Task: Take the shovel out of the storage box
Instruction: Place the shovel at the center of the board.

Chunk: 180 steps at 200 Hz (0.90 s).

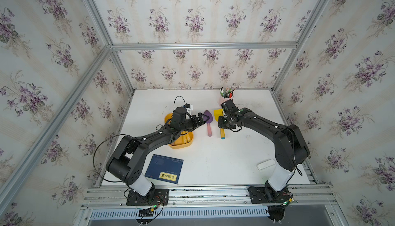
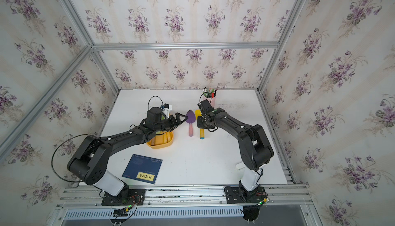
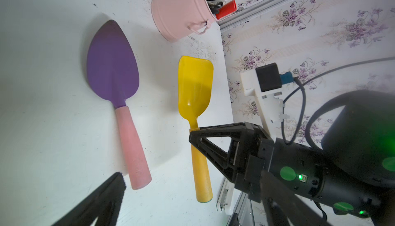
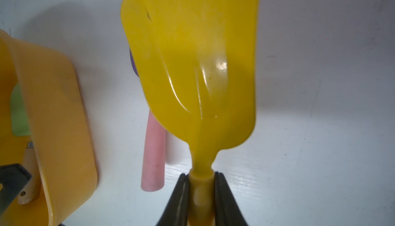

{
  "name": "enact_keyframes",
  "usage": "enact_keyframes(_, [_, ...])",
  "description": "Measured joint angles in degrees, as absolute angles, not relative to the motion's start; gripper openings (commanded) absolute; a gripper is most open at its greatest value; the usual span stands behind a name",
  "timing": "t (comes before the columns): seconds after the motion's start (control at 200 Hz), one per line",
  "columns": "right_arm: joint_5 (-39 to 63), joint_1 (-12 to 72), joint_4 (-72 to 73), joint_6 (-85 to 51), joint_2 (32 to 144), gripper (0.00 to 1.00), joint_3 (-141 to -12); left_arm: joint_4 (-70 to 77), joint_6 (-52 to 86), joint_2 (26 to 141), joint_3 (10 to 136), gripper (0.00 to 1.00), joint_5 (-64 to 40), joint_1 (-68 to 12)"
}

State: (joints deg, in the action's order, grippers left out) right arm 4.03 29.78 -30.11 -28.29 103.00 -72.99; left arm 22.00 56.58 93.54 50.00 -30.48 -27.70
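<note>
Yellow shovel [image 4: 196, 64] fills the right wrist view, scoop toward the top of the frame. Right gripper [image 4: 199, 177] is clenched on it: black fingers [image 4: 183, 192] press on either side of the handle, just below the scoop's neck. Cannot tell whether the scoop rests on the table or hangs a little off it.

Both top views: yellow shovel [image 1: 218, 115] sits mid-frame, outside the storage box [image 1: 181, 146] and well to its right in the frame. Its blue-tipped handle end points toward the bottom edge. Purple shovel [image 1: 209, 124], with a pink handle, lies flat on the white table [image 1: 213, 160] between the box and the yellow shovel. It runs roughly parallel to the yellow one and is apart from both.

Left gripper [image 1: 203, 121] is released, jaws spread wide, gripping nothing. It hovers at the left edge of the purple blade, and its arm crosses above the box. Left wrist view: one left finger [image 3: 102, 203] shows at lower left of the frame, near the pink handle's end.

Box is centre-left in the top views. Inside it are a wooden-handled tool [image 4: 30, 171] and a green piece [image 4: 18, 107]; the left arm hides the rest.

Pink pen cup [image 1: 221, 99] stands just above the yellow scoop in the frame. Blue booklet [image 1: 164, 168] lies lower left on the table, and a white oblong object [image 1: 265, 164] lower right.
</note>
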Motion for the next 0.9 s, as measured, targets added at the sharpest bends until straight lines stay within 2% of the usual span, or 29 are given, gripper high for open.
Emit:
enact_keyframes(0.335, [5.5, 27.2, -29.8, -27.0, 110.3, 0.07, -76.5, 22.0, 56.4, 99.4, 53.4, 0.97, -28.9, -29.5])
enact_keyframes(0.899, [5.6, 26.8, -29.7, -27.0, 115.6, 0.08, -78.8, 21.6, 55.0, 101.0, 54.1, 0.97, -28.7, -29.7])
